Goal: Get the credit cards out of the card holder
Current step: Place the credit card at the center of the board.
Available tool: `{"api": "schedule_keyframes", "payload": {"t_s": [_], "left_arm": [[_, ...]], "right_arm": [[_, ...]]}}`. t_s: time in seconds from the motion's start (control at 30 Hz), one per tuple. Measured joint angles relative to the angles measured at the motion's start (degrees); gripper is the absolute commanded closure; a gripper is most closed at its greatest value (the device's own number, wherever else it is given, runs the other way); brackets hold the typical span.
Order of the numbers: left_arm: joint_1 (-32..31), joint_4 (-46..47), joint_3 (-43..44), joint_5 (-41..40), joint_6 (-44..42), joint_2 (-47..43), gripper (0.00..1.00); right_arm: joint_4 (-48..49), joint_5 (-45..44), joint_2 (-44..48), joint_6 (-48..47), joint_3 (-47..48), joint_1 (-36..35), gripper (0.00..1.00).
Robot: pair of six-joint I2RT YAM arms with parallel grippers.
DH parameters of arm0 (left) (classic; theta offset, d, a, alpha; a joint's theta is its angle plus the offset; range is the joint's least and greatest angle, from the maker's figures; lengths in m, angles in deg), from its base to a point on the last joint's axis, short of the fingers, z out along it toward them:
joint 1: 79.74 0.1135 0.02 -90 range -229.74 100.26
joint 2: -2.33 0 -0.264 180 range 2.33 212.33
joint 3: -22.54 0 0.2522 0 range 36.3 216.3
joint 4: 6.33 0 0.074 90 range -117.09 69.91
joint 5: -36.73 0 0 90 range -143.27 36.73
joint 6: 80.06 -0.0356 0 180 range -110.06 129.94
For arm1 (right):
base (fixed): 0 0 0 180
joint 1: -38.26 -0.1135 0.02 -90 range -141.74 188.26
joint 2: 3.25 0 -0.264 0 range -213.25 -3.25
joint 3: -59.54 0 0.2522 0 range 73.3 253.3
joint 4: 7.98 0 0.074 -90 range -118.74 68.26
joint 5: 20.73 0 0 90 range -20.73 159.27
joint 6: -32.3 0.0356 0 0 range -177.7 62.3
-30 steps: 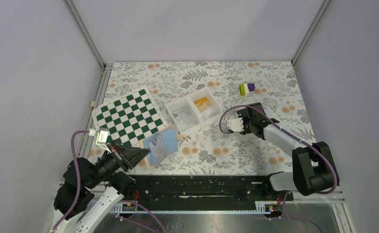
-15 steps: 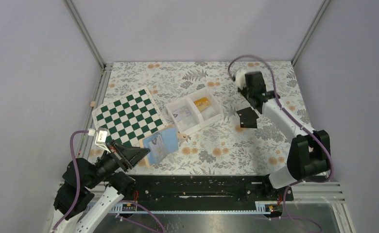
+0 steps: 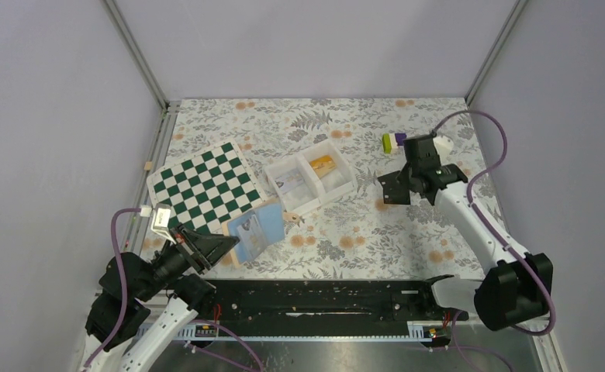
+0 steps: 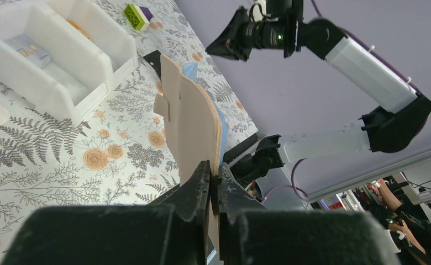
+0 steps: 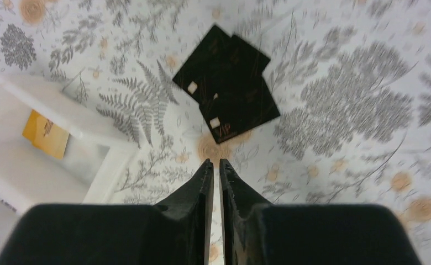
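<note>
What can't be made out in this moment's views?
- Card holder: what its pockets hold is too small to tell in the top view. The left wrist view shows only its tan back, gripped by the left tool.
- Black cards: right wrist view is blurred, so their count is unclear.
- White tray: cut off by the right wrist view's left edge. Its contents are too small from above.

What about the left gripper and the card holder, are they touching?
Touching. The left wrist view shows the left gripper shut on the card holder, its tan panel pinched between the fingers.
</note>
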Motion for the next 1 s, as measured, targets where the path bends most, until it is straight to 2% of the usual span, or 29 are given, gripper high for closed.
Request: {"api": "schedule_keyframes", "payload": {"t_s": [0.13,0.33,0.67,1.0], "left_arm": [[0.00,0.00,0.00,-0.33,0.00,0.26,1.00],[0.00,0.04,0.00,-0.52,0.39,0.92,1.00],[0.00,-1.42,4.76,-2.14,0.11,3.85,1.00],[0.00,-1.46,5.95,-4.68,-0.46,5.35,1.00]], "right_arm": [[3.78,4.90,2.97,5.73,-7.69,0.00,0.86],[15.15,14.03,-3.65,5.29,-15.65,0.00,0.88],[22.36,15.98,-15.80,0.00,-15.98,0.00,0.91],[20.39,14.03,-19.37,-2.54,-10.62,0.76,0.91]]}}
